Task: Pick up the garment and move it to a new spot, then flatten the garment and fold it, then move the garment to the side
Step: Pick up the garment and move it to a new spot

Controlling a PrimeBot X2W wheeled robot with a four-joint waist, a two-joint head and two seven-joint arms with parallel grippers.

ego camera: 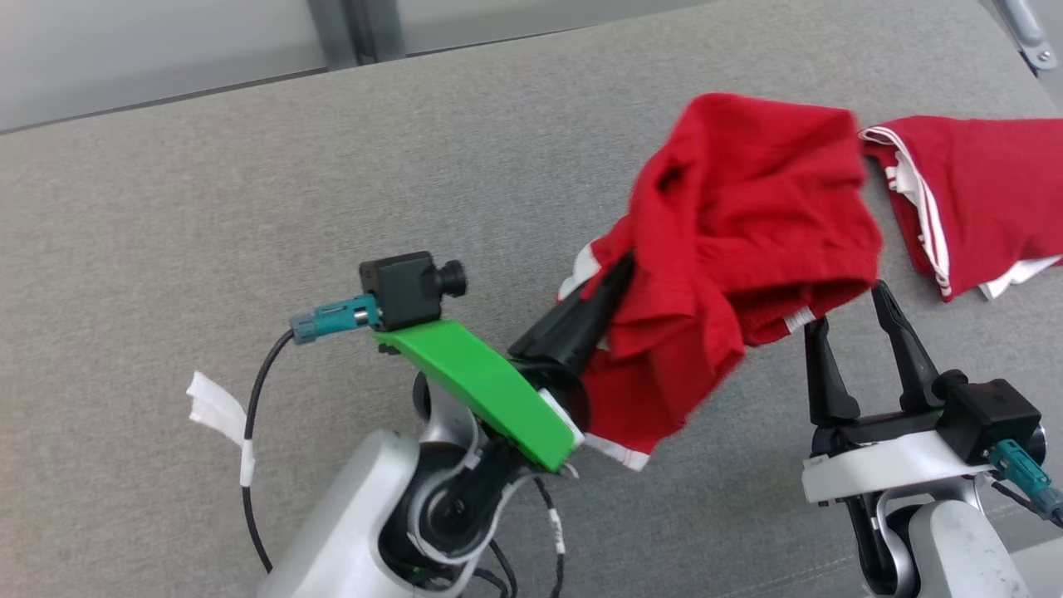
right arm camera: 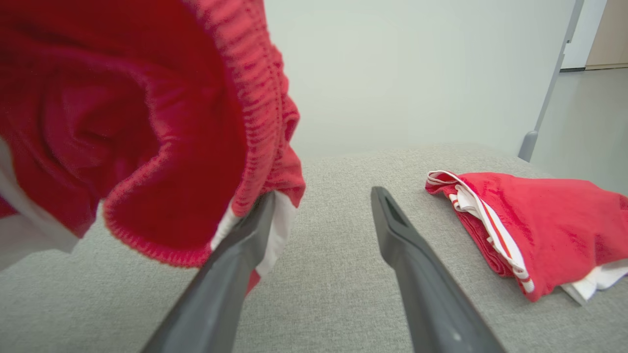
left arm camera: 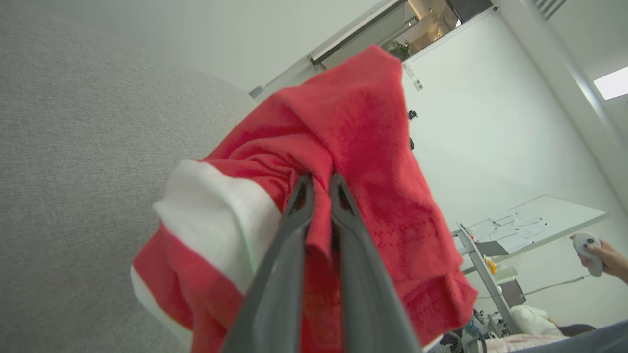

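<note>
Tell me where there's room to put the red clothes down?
The bare grey surface left of the left gripper, up to its far edge, is free. The right is crowded: the held garment, the open right gripper, the folded garment.

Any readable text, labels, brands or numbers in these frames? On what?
None can be read.
White tag on the cable: no legible writing.
Sheets on the board, left wrist view: too small.
Red garment: faint print, too blurred.
</note>
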